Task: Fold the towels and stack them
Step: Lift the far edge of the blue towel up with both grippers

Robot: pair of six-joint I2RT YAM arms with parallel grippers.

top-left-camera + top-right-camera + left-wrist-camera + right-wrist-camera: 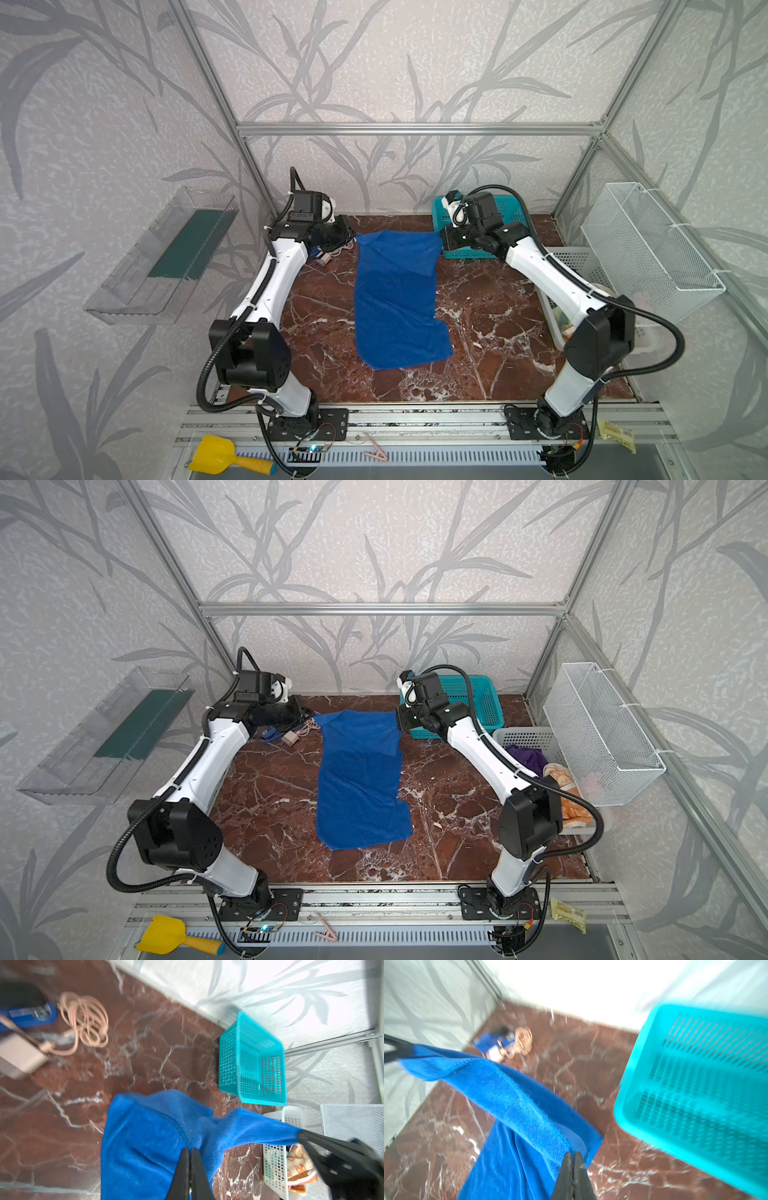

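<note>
A royal blue towel [395, 299] [357, 783] lies lengthwise on the marble table, its far edge lifted and stretched between both grippers. My left gripper [353, 239] [190, 1150] is shut on the far left corner of the blue towel [145, 1136]. My right gripper [441, 241] [573, 1153] is shut on the far right corner of the same towel [508, 1095]. A purple towel [525, 757] and an orange rabbit-print towel [565, 791] [299, 1165] lie crumpled in a white basket [523, 735] behind the right arm.
A teal basket [505, 210] [249, 1059] stands at the far right, close to the right gripper. A coiled pink cable with a charger [291, 735] lies under the left wrist. A wire mesh basket [648, 249] hangs on the right wall and a clear shelf [162, 257] on the left.
</note>
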